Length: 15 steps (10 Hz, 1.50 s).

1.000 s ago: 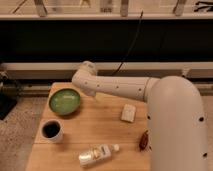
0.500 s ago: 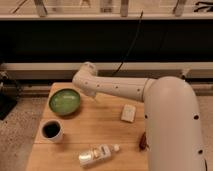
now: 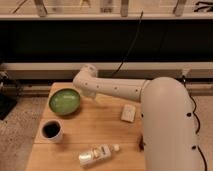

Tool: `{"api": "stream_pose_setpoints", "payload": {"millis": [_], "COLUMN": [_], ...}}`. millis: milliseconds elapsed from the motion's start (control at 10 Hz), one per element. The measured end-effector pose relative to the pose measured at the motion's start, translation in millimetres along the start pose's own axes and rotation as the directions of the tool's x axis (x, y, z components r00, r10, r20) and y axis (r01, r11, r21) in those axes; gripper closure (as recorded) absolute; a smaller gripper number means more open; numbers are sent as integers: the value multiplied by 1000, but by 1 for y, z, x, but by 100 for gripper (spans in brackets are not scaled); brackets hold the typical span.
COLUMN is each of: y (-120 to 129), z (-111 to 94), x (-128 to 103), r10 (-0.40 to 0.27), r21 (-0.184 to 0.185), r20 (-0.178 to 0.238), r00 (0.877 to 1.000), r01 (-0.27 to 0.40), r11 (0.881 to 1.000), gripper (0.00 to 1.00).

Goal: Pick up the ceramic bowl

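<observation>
Since the ceramic bowl (image 3: 64,101) is the whole point, starting there: it's the shallow green glossy one sitting upright and empty near the back left corner of the desk (image 3: 100,131), nothing touching it. My guess is it's stiff, a bit heavy for its size, and slick with that glaze, so it could slide out of a lazy pinch and would probably chip or crack if dropped. Best bet looks like taking the rim, one finger inside and one outside, on the right-hand side closest to me, and squeezing firmly before lifting. My gripper (image 3: 84,84) is at the far end of my arm (image 3: 125,90), up by the back edge of the desk just right of the bowl, near it but not touching, spread wide with nothing in it. Further out, a white mug (image 3: 52,131) with a dark inside stands just in front of the bowl, so I'd keep clear of that. A small bottle (image 3: 97,154) lies on its side near the front edge, and a pale little block (image 3: 128,113) sits off to the right.
</observation>
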Motion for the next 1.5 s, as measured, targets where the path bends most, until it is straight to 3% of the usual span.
{"api": "stream_pose_setpoints", "payload": {"millis": [600, 1500], "y": [-5, -23], "z": [24, 42], "x": [-12, -29], "r10": [-55, -115], "r21": [-7, -24], "r20": [50, 105], "r00": [997, 988], "r01": [55, 118], "r11": [998, 993], "gripper": [20, 20]}}
